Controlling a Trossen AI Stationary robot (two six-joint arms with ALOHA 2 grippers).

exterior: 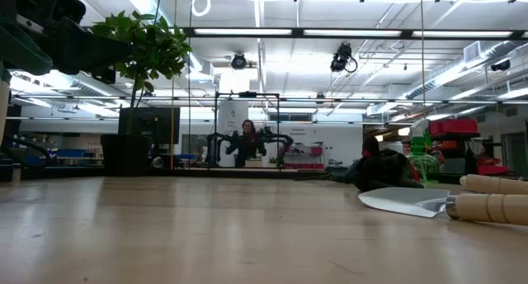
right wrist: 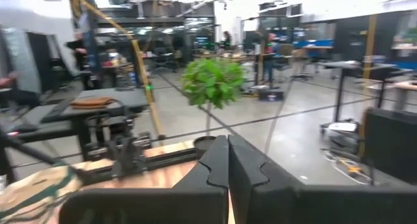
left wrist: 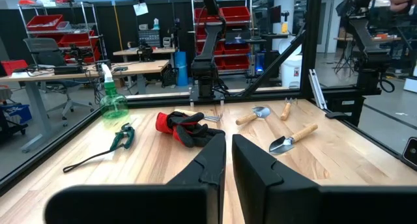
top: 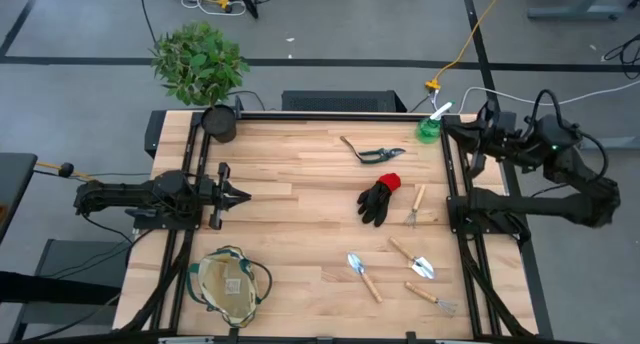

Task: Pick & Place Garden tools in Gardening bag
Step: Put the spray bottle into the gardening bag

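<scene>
The beige bag with green trim (top: 232, 284) stands on its base at the table's near left; it also shows in the right wrist view (right wrist: 32, 185). On the table's right half lie pruning shears (top: 375, 152), a black glove with a red cuff (top: 380, 199), two trowels (top: 360, 274) (top: 412, 259) and two hand forks (top: 415, 206) (top: 432, 299). A green spray bottle (top: 430, 126) stands at the far right. My left gripper (top: 238, 194) is shut and empty at the left, above the table. My right gripper (top: 452, 132) is shut and empty beside the spray bottle.
A leafy plant (top: 200, 64) stands beyond the far left corner, with a black round pot (top: 218, 122) on the table's far left corner. Black frame rails (top: 455, 214) run along both sides. Bare wood lies between the bag and the tools.
</scene>
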